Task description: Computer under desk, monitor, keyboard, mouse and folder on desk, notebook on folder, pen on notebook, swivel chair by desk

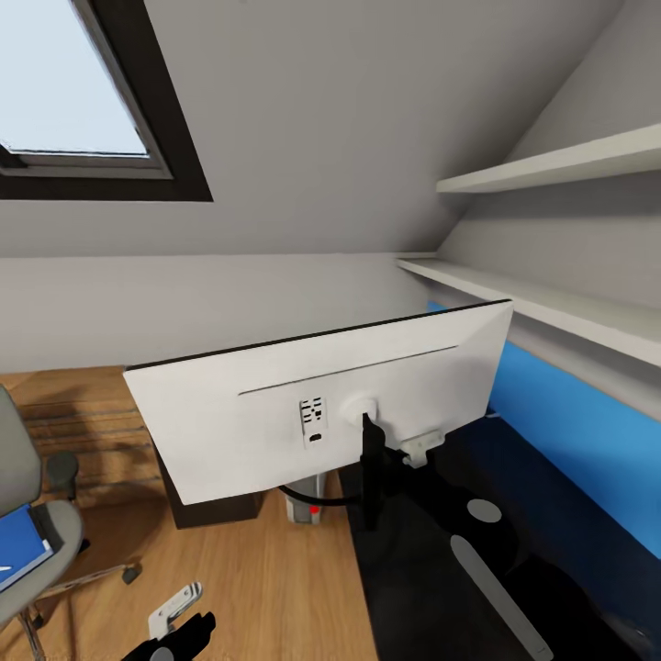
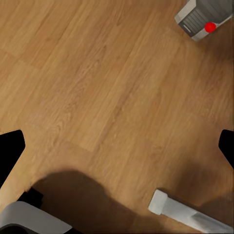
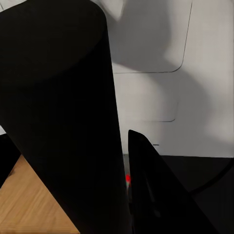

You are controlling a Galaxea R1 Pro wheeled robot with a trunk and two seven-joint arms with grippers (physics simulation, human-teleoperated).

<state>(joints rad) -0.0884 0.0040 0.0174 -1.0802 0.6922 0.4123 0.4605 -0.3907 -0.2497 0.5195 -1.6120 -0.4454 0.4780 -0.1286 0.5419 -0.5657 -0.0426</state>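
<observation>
Right gripper (image 1: 372, 439) is clamping the monitor (image 1: 275, 413) stand (monitor tilted, overhanging the desk (image 1: 551, 514) edge); a slipping grip risks a fall.

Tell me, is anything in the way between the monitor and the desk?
Nothing visible is. The monitor hangs tilted in the right claw, over the edge of the desk. Only the robot's own arm lies above the black top there.

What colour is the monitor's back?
White, on the monitor; clearest in the head view.
</observation>
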